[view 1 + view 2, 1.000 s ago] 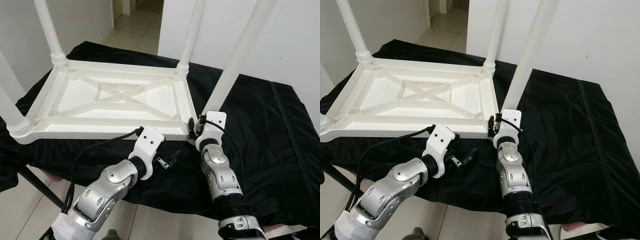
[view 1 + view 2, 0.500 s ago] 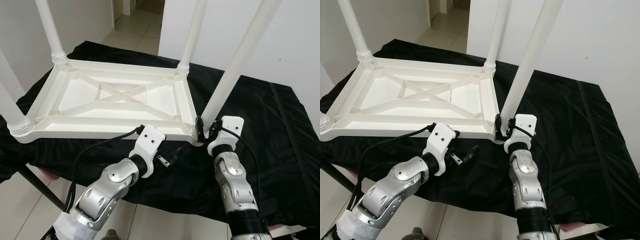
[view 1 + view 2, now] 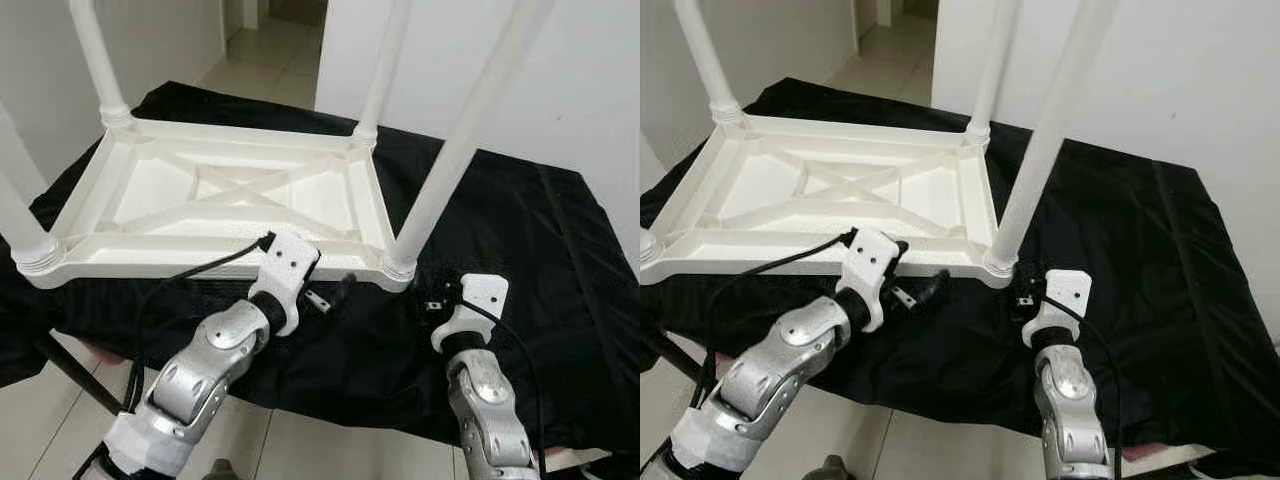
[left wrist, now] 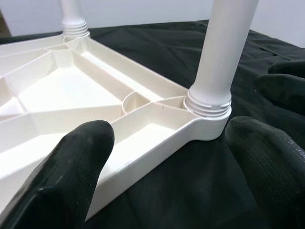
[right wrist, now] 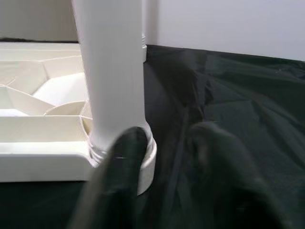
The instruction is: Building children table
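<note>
A white plastic children's table [image 3: 230, 195] lies upside down on a black cloth [image 3: 520, 230], its legs pointing up. The near right leg [image 3: 455, 150] stands in its corner socket [image 3: 398, 268]. My right gripper [image 3: 438, 303] is held open above the cloth just right of that socket, apart from it, with the leg [image 5: 112, 71] ahead of its blurred fingers [image 5: 119, 176]. My left gripper [image 3: 335, 295] is open at the front rail, left of the same corner. In the left wrist view its fingers [image 4: 71, 167] spread wide before the rail and socket [image 4: 207, 107].
The cloth-covered surface ends close to me, with tiled floor [image 3: 300, 445] below its front edge. A black stand strut [image 3: 80, 375] slants at the lower left. White walls stand close behind, with a doorway [image 3: 270, 40] at the back. Bare cloth lies to the right.
My right gripper has let go of the near right leg and drawn back to the right, towards me. The left gripper has moved up to the table's front rail.
</note>
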Controlling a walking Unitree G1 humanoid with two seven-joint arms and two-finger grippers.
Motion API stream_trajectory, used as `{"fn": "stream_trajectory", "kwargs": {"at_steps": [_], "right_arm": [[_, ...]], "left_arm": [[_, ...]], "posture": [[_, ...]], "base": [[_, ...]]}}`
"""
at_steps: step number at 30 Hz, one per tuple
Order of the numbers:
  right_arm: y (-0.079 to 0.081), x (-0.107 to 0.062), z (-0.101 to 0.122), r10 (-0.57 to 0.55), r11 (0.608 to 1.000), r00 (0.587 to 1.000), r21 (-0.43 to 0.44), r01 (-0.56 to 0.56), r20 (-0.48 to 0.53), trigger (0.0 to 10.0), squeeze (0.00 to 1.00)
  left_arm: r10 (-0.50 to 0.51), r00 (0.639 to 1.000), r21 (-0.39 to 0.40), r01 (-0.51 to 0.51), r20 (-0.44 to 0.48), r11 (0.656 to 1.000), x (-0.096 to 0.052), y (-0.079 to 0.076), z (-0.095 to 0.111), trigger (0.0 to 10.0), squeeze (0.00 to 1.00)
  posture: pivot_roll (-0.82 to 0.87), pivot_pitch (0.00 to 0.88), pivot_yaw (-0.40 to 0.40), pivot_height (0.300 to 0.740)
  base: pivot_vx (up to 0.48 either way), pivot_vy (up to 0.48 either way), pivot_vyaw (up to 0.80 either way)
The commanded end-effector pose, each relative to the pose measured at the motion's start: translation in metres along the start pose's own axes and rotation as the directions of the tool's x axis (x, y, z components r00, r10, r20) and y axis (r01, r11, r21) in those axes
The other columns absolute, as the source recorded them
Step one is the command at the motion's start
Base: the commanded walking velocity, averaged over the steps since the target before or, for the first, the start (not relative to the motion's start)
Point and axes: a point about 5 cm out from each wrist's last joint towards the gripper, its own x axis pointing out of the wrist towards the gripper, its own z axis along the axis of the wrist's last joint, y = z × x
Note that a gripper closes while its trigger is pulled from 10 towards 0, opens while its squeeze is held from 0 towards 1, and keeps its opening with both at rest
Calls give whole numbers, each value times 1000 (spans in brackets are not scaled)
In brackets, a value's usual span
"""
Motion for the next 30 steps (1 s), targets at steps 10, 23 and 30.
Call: {"fn": "stream_trajectory", "kwargs": {"at_steps": [10,23,30], "right_arm": [[26,8,1,273,957,961,110,-267,-44,10000,0],[-8,50,14,232,972,973,36,-232,-4,10000,0],[-24,59,23,204,978,979,35,-205,25,10000,0]], "left_arm": [[9,1000,18,-9,-4,1000,-1,9,-3,10000,0],[75,994,64,-70,-78,995,-2,16,-16,10000,0],[157,971,138,-133,-179,981,-4,28,-33,10000,0]], "posture": [[156,51,-93,740],[171,51,-94,740],[174,51,-91,740]], "base": [[0,0,0],[0,0,0],[0,0,0]]}}
